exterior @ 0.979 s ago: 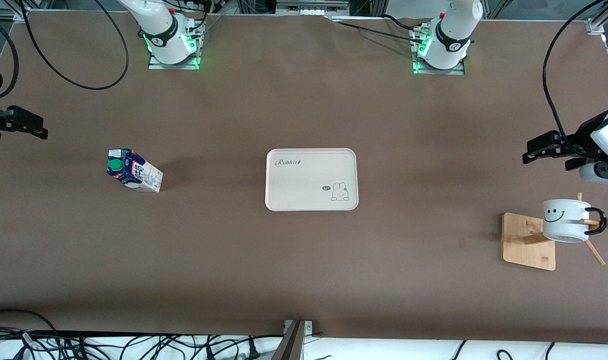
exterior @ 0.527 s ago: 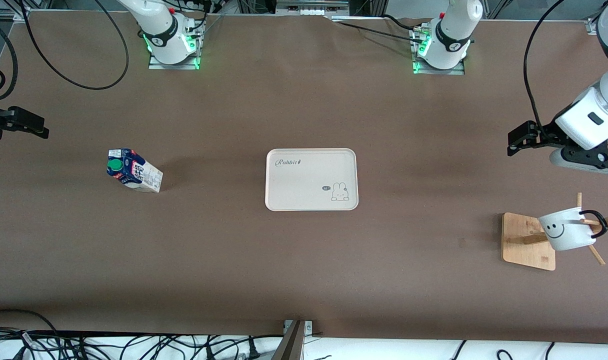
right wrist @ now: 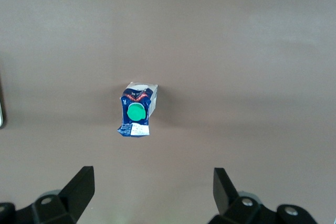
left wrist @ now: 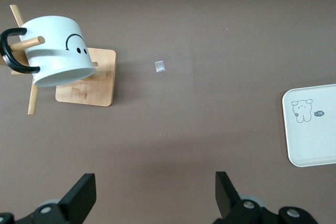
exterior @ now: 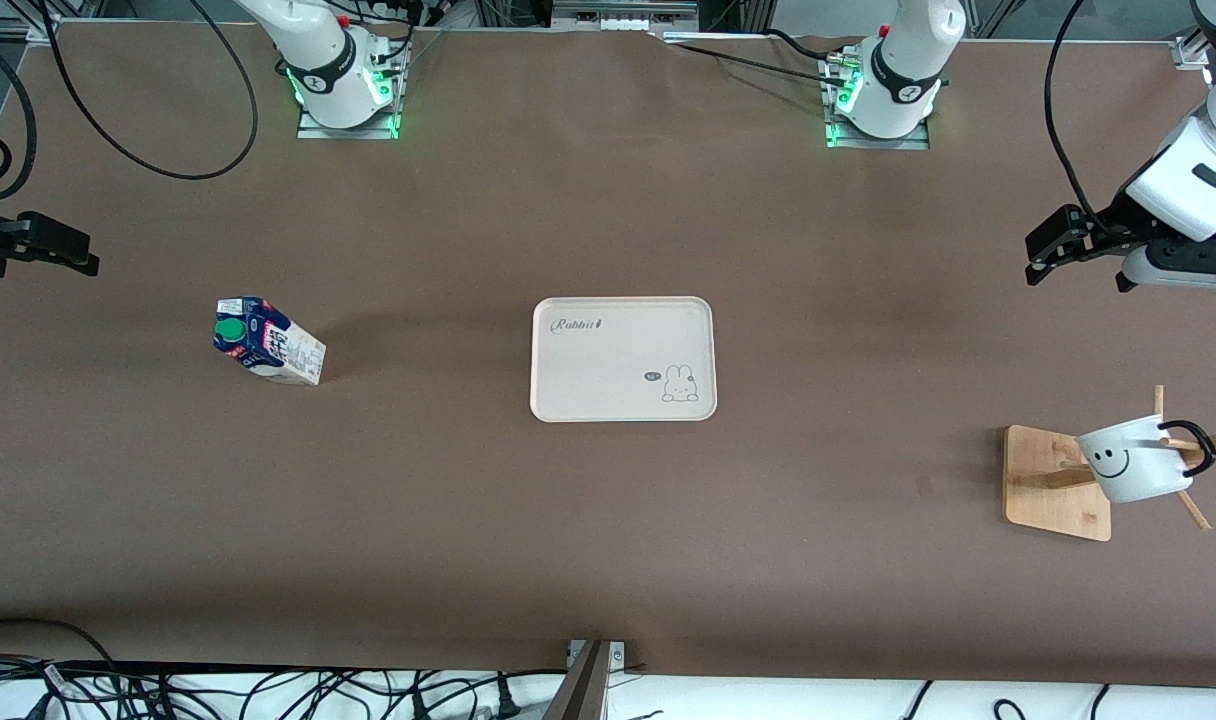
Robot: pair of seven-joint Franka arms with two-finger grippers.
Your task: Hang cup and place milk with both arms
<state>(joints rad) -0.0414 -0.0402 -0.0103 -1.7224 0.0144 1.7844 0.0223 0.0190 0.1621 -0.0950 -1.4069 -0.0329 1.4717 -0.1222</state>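
Observation:
The white cup [exterior: 1128,462] with its smiley face hangs tilted by its black handle on a peg of the wooden rack [exterior: 1053,490] at the left arm's end; the left wrist view shows the cup [left wrist: 55,51] too. My left gripper [exterior: 1036,258] is open and empty, in the air over bare table apart from the cup, and its own view shows its jaws wide [left wrist: 155,182]. The milk [exterior: 266,342] stands on the table toward the right arm's end, green cap up [right wrist: 136,112]. My right gripper [exterior: 90,256] waits open and empty over the table's edge [right wrist: 152,177].
A cream tray [exterior: 623,358] with a rabbit drawing lies in the middle of the table, and its edge shows in the left wrist view [left wrist: 312,129]. A tiny pale scrap [left wrist: 160,66] lies on the cloth beside the rack. Cables hang along the table's edges.
The left gripper has drawn up and away from the cup toward the bases. The cup tipped from level to tilted on its peg and now hangs still. The right arm has not moved.

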